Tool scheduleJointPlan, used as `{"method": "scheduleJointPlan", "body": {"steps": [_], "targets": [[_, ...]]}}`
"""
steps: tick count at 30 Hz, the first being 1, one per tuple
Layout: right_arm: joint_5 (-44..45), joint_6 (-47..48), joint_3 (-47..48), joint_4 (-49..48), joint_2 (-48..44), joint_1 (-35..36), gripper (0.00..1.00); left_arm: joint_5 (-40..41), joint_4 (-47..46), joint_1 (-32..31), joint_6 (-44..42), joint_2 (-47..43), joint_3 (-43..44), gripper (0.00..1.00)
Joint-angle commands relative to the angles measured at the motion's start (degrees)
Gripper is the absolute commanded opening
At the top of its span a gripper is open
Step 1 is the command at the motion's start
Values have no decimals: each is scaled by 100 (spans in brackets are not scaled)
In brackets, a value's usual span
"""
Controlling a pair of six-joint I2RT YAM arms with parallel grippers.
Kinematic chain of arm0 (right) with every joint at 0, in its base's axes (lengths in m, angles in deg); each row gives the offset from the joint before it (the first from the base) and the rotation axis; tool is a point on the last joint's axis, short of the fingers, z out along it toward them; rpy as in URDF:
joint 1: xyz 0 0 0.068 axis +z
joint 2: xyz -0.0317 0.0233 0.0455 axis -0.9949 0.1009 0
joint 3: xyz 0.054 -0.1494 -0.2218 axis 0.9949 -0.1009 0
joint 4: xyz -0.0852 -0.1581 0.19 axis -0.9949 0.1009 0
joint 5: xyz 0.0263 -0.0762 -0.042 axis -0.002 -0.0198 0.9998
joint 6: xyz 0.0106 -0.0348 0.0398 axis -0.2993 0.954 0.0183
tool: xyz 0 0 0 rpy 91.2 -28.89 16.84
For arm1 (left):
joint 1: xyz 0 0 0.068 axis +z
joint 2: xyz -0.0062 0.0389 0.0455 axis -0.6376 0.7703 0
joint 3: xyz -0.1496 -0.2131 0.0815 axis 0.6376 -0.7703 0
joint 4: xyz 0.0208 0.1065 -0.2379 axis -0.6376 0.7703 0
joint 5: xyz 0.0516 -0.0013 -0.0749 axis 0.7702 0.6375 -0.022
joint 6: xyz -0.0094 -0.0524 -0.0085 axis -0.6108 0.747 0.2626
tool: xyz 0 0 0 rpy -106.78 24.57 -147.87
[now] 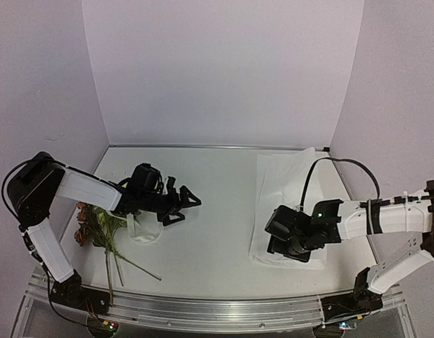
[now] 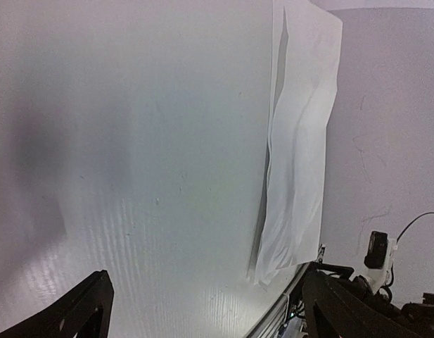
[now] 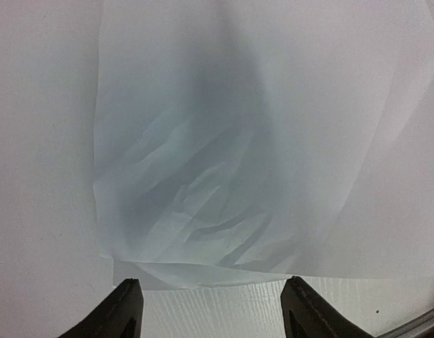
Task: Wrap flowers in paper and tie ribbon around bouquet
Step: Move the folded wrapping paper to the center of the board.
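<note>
The right tool (image 3: 213,311) stands wide and empty over the paper's (image 1: 287,176) near edge; the left tool (image 1: 183,208), also wide, hangs well left of it.

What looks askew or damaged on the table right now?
The paper is rumpled: creases and a raised fold by its near edge, just ahead of the open right claw. Its left edge also lifts off the table. Nothing looks torn or spilled.
</note>
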Motion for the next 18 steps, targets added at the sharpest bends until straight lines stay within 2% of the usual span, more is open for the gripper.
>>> {"method": "scheduleJointPlan", "body": {"steps": [1,5,8,14,18], "targets": [[309,-1014,-849,-538,-832,88,78,-387,-1349,-530,836,447,18,94],[639,-1717,-1476,-952,-1299,234,85,-407,-1715,-832,1091,741,39,93],[921,-2051,-1781,-1371,-1352,309,86,-393,-1764,-939,1171,832,74,92],[1535,-2595,-2406,-2512,-1135,312,78,-383,-1745,-969,1230,891,107,92],[1582,-2715,-2389,-2748,-932,323,76,-411,-1719,-969,1232,929,143,92]]}}
